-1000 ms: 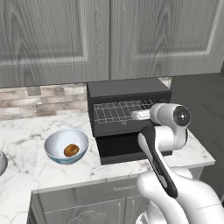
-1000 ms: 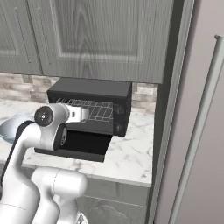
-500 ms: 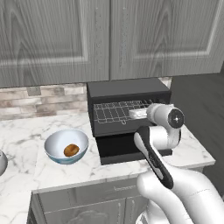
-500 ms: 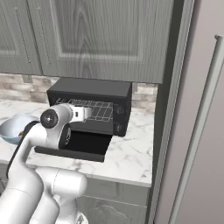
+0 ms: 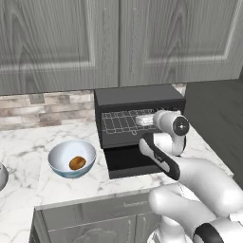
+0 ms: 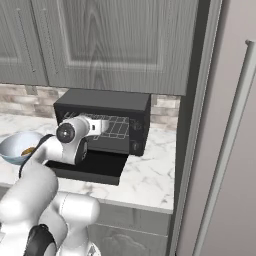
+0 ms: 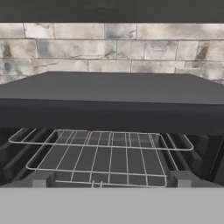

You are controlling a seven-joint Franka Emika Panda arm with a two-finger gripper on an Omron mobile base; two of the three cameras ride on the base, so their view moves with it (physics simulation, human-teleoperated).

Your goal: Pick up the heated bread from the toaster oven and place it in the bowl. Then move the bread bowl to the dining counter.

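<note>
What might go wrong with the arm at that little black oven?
The wire rack looks bare in the hand view, so the open gripper may close on nothing. The gripper sits at the toaster oven mouth and might bump its rack. The bowl already holds a brown roll, leaving less room.
</note>
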